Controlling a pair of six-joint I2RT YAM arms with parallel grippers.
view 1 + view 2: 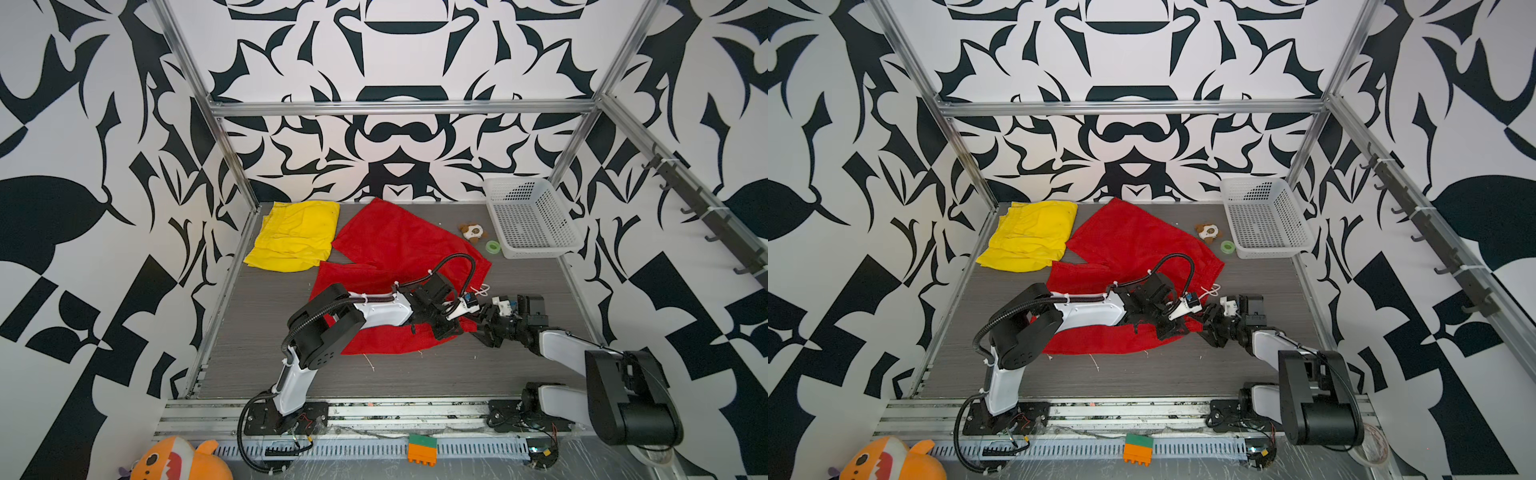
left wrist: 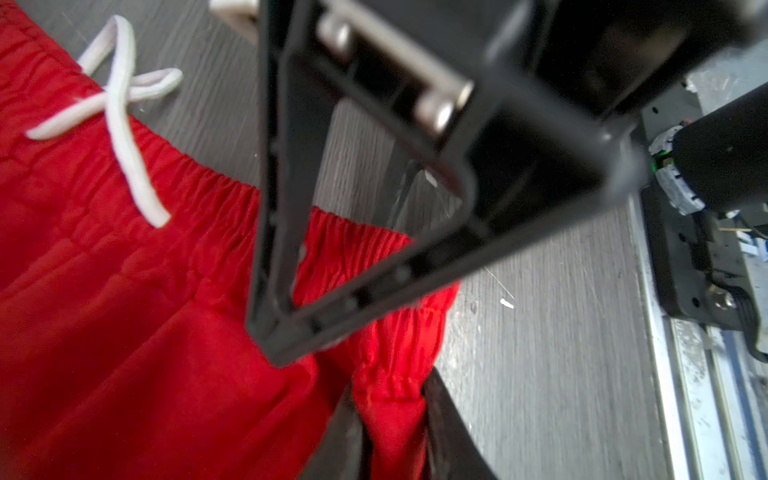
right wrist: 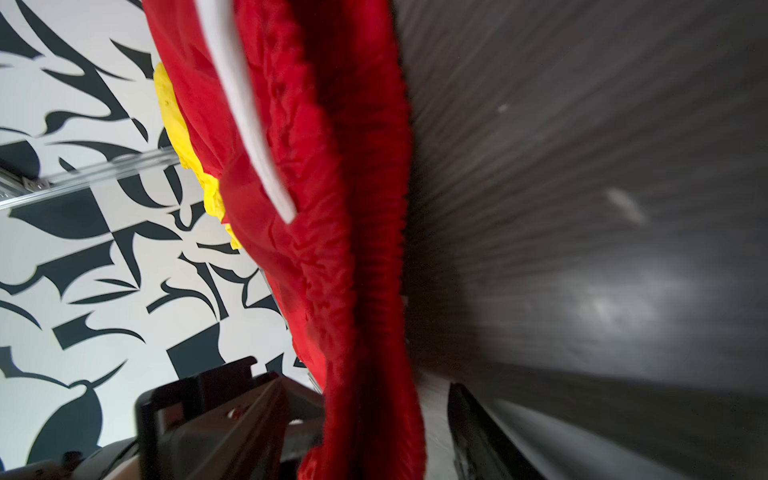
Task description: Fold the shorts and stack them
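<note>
The red shorts point(image 1: 395, 245) point(image 1: 1133, 245) lie spread on the dark table, waistband toward the right, white drawstring point(image 2: 124, 124) trailing off it. My left gripper point(image 1: 446, 328) point(image 2: 390, 415) reaches across them and is shut on the waistband's near corner, red cloth bunched between its fingers. My right gripper point(image 1: 484, 322) point(image 3: 365, 415) meets it from the right, jaws open around the same waistband edge, a gap showing beside one finger. The yellow shorts point(image 1: 295, 235) point(image 1: 1030, 235) lie folded at the back left, apart from both grippers.
A white mesh basket point(image 1: 532, 216) stands at the back right. Beside it are a small brown-and-white plush toy point(image 1: 472, 232) and a green tape roll point(image 1: 493, 246). An orange shark plush point(image 1: 183, 459) and an orange-green block point(image 1: 422, 449) lie below the front rail.
</note>
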